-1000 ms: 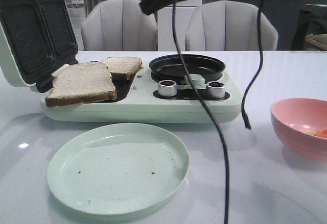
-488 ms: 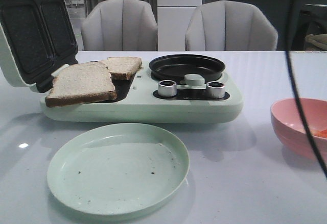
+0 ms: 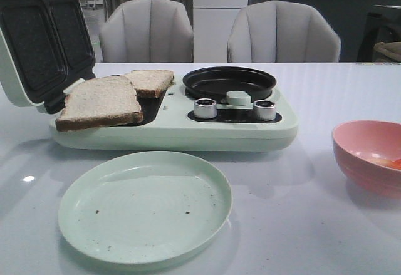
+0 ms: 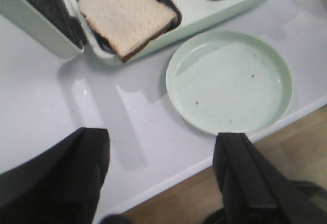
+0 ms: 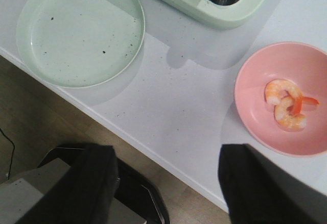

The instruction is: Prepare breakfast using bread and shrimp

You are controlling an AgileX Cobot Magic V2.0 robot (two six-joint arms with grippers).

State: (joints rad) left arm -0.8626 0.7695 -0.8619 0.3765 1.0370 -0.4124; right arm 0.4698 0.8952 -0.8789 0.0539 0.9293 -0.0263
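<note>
The breakfast maker [image 3: 169, 124] is taken as the landmark. 2 slices of bread [image 3: 100, 101] are seen on its open sandwich section, at the lidded end; the nearer slice overhangs the front edge and is tilted, the farther slice [image 3: 151, 79] lies partly behind it. A pale green plate [image 3: 145, 205] is set on the table just in front of the maker, and it holds only a few dark crumbs. A pink bowl [image 5: 283, 99] is placed off the maker's knob end, apart from it, and 2 shrimp [image 5: 286, 104] are held in it, touching each other. The left gripper [image 4: 158, 175] is held open and empty above the table edge, in front of the plate; the right gripper [image 5: 166, 183] is likewise spread wide with nothing between its fingers, in front of the bowl. Nothing is judged to have been moved to the plate yet. The overhanging slice could be tipped off the maker by a glancing approach, and soft bread could be torn or crushed by a hard pinch. The small, curled shrimp could be missed or slip from the fingers against the bowl's sloped wall.
</note>
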